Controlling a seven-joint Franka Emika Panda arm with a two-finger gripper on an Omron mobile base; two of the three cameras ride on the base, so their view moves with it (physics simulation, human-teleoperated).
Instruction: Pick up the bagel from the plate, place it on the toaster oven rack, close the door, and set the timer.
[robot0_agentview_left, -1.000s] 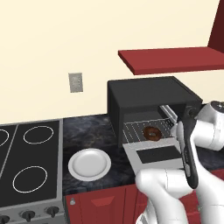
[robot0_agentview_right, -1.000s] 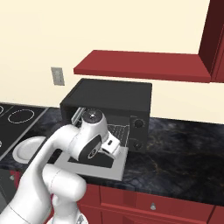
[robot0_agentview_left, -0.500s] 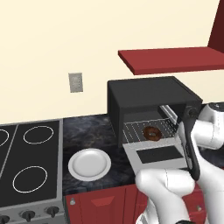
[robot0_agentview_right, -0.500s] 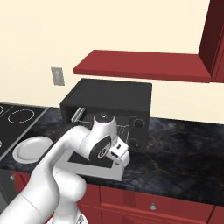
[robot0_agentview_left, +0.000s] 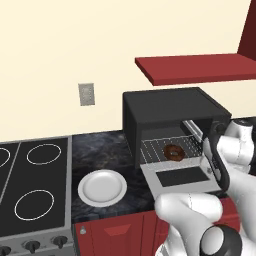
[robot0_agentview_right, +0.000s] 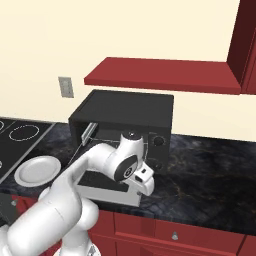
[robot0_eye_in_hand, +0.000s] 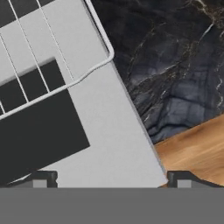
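The dark-brown bagel lies on the toaster oven rack inside the black toaster oven. The grey door hangs open, lying flat over the counter. The white plate to the left has nothing on it. My gripper is open and points down at the door's outer corner, with the rack's wire corner above it. From the right base view the hand hovers over the door's right front corner. Small black knobs sit on the oven's front strip; which is the timer I cannot tell.
A black stovetop with ring burners lies left of the plate. A red shelf hangs above the oven. Dark marble counter stretches to the right of the oven. Wooden floor shows past the counter edge.
My hand has drawn back from the oven mouth and shifted right, toward the door's front right corner. The bagel stays on the rack; the gripper stays open.
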